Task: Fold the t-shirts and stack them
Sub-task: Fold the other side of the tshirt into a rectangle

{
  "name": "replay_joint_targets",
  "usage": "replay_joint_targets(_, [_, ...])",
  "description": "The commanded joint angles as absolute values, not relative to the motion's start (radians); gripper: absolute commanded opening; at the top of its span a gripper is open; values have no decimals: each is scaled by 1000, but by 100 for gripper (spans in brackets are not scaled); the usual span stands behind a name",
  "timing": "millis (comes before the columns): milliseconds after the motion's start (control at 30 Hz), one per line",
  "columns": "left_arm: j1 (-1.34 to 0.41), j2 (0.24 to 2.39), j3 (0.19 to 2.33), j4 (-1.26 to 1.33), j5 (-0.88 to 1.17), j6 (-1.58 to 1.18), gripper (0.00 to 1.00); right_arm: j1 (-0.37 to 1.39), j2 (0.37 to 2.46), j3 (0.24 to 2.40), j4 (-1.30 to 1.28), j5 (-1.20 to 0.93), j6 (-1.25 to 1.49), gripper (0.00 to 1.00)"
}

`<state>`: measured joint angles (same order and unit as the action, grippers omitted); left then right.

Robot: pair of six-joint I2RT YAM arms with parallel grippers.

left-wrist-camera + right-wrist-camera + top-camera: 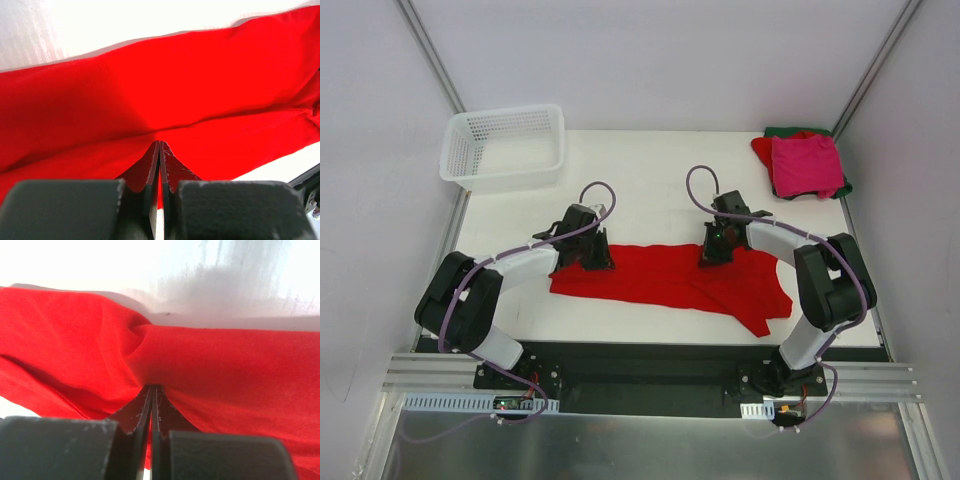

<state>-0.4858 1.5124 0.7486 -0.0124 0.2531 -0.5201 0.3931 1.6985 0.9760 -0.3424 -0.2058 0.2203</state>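
Red t-shirt point(660, 280), limp and light, will sag wherever unsupported. My left claw point(159, 146) and right claw point(152, 388) pinch its far edge, fully closed, well apart.

A flat white rectangular tabletop point(650, 180) filled the middle of the overhead view, softly and evenly lit, with only faint shadows. Plain pale grey walls point(660, 60) closed it in at the back and on both sides. Slim grey metal posts point(430, 55) rose at the two back corners. Along the near edge lay a black mounting plate point(650, 385), silver aluminium rails point(430, 375) and a brushed steel sheet point(650, 445).
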Motion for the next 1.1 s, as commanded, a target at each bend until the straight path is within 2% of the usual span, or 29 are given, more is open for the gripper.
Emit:
replay_joint_targets(0, [-500,1497,747,-5,200,-509,0,410,1712,1006,-328,-201,221,1])
replay_joint_targets(333, [-509,1519,799,-2,163,-502,0,419,1707,1003,-336,-193,216,1])
replay_joint_targets(667, [-529,1646,857,18,163,-488,0,422,1695,1002,-350,-184,215,1])
replay_joint_targets(867, [-549,1622,801,18,172,-514,0,422,1690,1009,-360,-175,210,1])
replay_joint_targets(1067, [-572,1511,689,12,178,-548,0,422,1698,1012,-362,-172,210,1])
